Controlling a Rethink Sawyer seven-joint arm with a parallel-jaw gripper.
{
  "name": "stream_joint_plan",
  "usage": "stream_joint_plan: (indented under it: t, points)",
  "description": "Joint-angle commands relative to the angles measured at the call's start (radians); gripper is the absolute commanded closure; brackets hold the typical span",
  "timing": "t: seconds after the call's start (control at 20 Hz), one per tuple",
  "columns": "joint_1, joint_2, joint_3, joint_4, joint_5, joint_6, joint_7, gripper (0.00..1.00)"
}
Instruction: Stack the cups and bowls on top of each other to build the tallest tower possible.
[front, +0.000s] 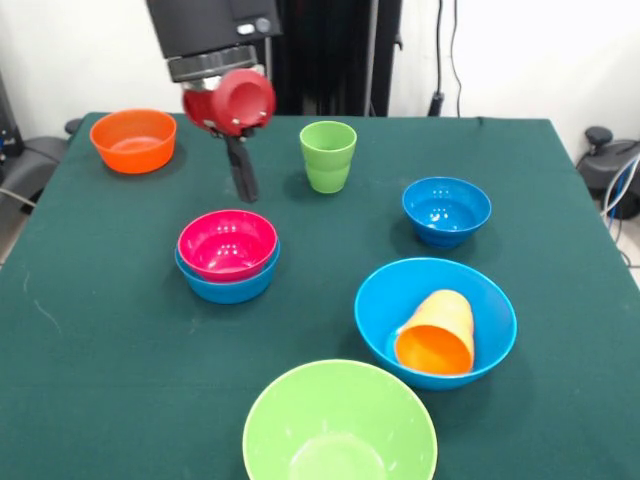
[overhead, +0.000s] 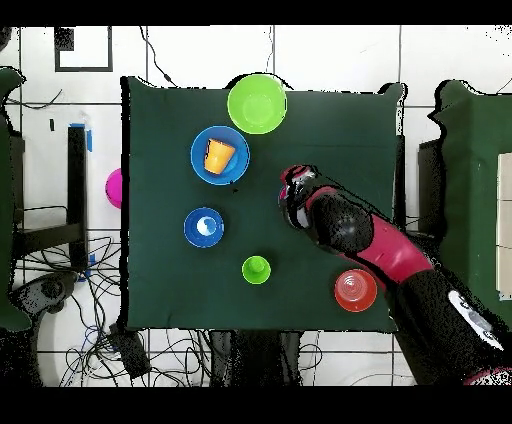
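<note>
From the front, we see the gripper (front: 243, 170) hanging well above the green surface (front: 90, 320), behind the pink-red bowl (front: 227, 243). That bowl sits inside a small blue bowl (front: 229, 284), so this is our little tower so far. We cannot tell if the gripper is open or closed, and it does not seem to hold anything. The light green cup (front: 328, 155) stands upright near the gripper. The orange-yellow cup (front: 438, 333) lies on its side inside the large blue bowl (front: 436, 316). Another small blue bowl (front: 446, 210), the orange bowl (front: 133, 140) and the large lime green bowl (front: 340, 423) sit apart.

From above, the arm (overhead: 360, 240) hides the tower. We see the green cup between the small blue bowl and the orange bowl.

We think the next grab should be gentle and on a rim, then lifted straight up, so the tower is not bumped.
</note>
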Motion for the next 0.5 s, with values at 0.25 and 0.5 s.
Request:
stream_joint_plan:
  t: [0.25,0.5]
  points:
    - [0.055,0.070,0.013,-0.004,-0.086,0.019,-0.004,1.00]
    - [0.102,0.086,0.008,-0.069,-0.066,-0.003,0.015,1.00]
